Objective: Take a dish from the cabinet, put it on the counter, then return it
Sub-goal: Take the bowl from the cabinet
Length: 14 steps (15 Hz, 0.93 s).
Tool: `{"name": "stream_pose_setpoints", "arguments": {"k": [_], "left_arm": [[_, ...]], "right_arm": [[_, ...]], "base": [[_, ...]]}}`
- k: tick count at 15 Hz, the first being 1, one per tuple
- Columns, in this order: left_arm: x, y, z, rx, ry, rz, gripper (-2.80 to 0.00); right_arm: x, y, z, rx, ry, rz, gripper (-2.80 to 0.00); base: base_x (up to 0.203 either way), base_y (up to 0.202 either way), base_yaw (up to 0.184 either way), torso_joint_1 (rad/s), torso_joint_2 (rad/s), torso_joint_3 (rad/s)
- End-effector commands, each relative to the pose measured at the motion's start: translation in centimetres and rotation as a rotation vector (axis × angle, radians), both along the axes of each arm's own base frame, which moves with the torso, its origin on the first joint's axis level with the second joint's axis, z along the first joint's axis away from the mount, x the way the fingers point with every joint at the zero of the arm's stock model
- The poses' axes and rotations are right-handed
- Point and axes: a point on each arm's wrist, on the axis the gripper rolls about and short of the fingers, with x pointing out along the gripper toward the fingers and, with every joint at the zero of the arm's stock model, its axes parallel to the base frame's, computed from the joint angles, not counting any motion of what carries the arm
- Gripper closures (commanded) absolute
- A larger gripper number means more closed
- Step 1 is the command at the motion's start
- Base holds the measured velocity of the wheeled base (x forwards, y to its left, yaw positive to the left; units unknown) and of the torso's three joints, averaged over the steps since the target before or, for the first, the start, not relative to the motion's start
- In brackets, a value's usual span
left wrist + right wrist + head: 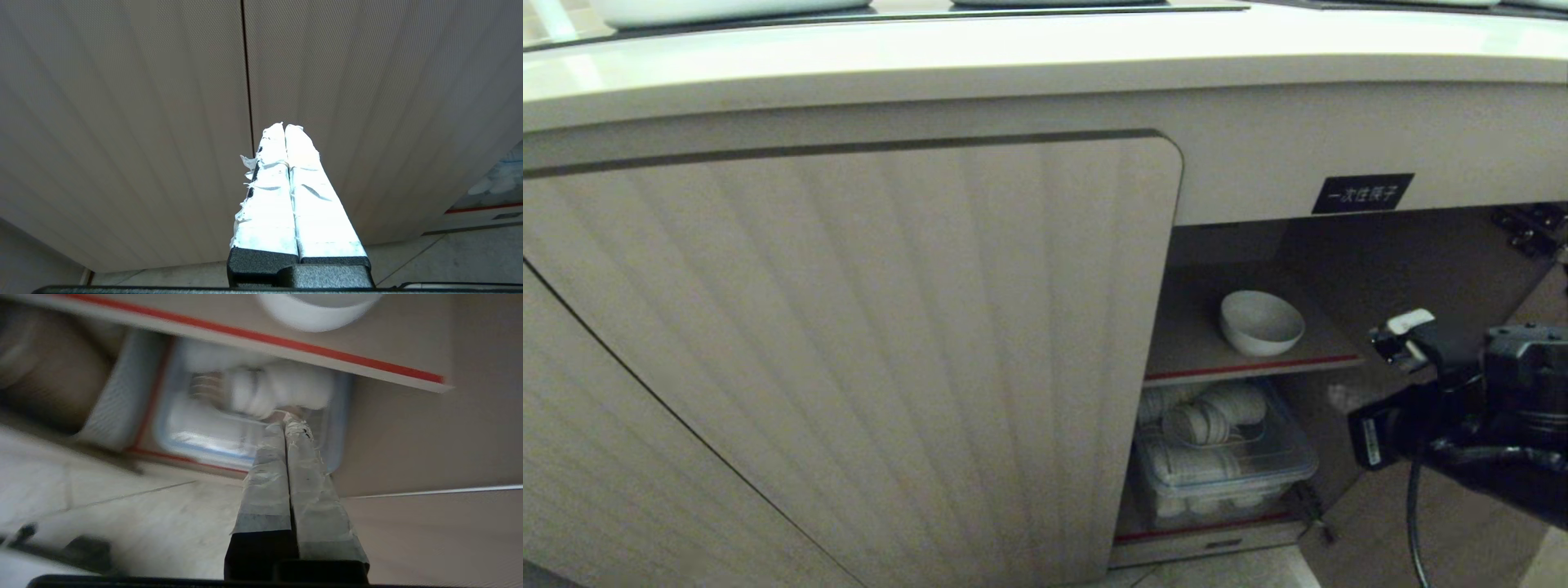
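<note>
Taped fingers of the right gripper (286,424) press together on nothing, filling the lower middle of the right wrist view. At centre right of the head view the dish (1262,323) sits alone on the upper red-edged shelf (1258,365) of the open cabinet (849,343), under the counter (1045,61). Glossy and deep, it looks light, rigid, slippery and breakable; the rim seems the likeliest hold. Only the head view shows its whole hollow; the right wrist view blurs the clear tub (245,416) below. The left gripper (284,128), also closed and empty, faces ribbed door.
</note>
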Motion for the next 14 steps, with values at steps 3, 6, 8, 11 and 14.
{"name": "stream_pose_setpoints", "arguments": {"k": [3, 6, 8, 11, 14], "left_arm": [[0.0, 0.0, 0.0, 0.000, 0.001, 0.000, 0.00], [0.0, 0.0, 0.0, 0.000, 0.000, 0.000, 0.00], [0.0, 0.0, 0.0, 0.000, 0.000, 0.000, 0.00], [0.0, 0.0, 0.0, 0.000, 0.001, 0.000, 0.00], [0.0, 0.0, 0.0, 0.000, 0.000, 0.000, 0.00]], "right_arm": [[2.2, 0.4, -0.7, 0.023, 0.024, -0.097, 0.00], [3.5, 0.6, -0.4, 0.040, 0.016, -0.112, 0.00], [3.6, 0.7, -0.9, 0.032, 0.038, -0.113, 0.00], [3.9, 0.7, -1.1, 0.029, 0.042, -0.114, 0.00], [4.0, 0.7, -1.4, 0.025, 0.045, -0.120, 0.00]], "base": [[0.000, 0.000, 0.000, 0.000, 0.00, 0.000], [0.000, 0.000, 0.000, 0.000, 0.00, 0.000], [0.000, 0.000, 0.000, 0.000, 0.00, 0.000], [0.000, 0.000, 0.000, 0.000, 0.00, 0.000], [0.000, 0.000, 0.000, 0.000, 0.00, 0.000]]}}
